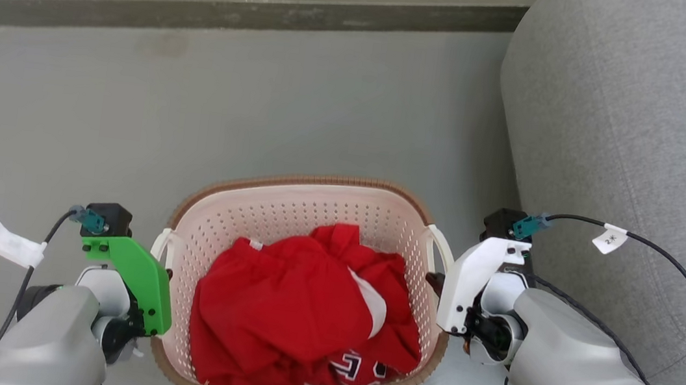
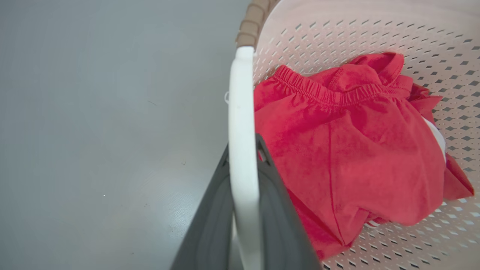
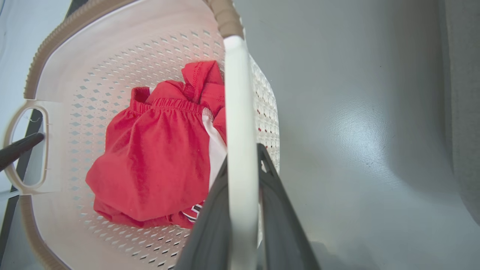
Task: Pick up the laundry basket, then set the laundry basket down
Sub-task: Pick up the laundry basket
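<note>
Laundry basket (image 1: 288,209), loaded with red clothes (image 1: 283,303), lay just beside the grey sofa (image 1: 639,124) as left gripper (image 2: 243,146) and right gripper (image 3: 243,153) each clamped a white side handle (image 2: 242,93), apparently to keep the load balanced.

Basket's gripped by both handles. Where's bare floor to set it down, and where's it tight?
Widest bare grey floor: ahead and left of the cream-white perforated plastic laundry basket, up to the dark raised ledge. Tight on the right: the grey fabric sofa stands close beside the right gripper, leaving a narrow floor strip.
</note>
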Tool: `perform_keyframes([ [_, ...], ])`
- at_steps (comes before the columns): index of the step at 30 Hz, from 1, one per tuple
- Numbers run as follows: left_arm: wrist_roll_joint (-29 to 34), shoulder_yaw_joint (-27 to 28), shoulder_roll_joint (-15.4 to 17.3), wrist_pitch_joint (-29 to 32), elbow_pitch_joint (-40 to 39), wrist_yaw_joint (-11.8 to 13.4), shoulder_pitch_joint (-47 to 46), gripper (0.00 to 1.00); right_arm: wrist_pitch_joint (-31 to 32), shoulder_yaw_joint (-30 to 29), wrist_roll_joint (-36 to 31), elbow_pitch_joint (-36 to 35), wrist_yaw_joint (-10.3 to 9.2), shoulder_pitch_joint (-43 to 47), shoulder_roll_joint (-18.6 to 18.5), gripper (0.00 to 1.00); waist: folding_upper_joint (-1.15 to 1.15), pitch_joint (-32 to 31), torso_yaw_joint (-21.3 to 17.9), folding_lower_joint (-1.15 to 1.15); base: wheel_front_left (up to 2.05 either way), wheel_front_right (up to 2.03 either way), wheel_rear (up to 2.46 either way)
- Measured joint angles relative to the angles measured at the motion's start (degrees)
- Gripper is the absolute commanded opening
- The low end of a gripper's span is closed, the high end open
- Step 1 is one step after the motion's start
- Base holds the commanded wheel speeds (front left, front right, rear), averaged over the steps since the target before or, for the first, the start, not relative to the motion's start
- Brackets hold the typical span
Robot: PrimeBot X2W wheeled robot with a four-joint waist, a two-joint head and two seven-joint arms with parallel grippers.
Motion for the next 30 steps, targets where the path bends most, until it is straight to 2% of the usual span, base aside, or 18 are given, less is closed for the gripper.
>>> perform_keyframes([
  [16, -1.63, -0.69, -0.07, 2.97, 0.46, 0.0, 2.09, 0.0, 3.96, 1.64, 1.51, 0.24, -0.1, 1.02, -0.02, 0.0, 0.0, -5.05, -0.33, 0.0, 0.0, 0.0, 0.0],
  [30, -2.29, -0.97, -0.02, 3.34, 0.33, 0.0, 2.11, 0.0, 4.34, 2.27, 2.42, 0.31, -0.57, 1.02, -0.04, 0.0, 0.0, -5.81, -0.68, 0.0, 0.0, 0.0, 0.0],
])
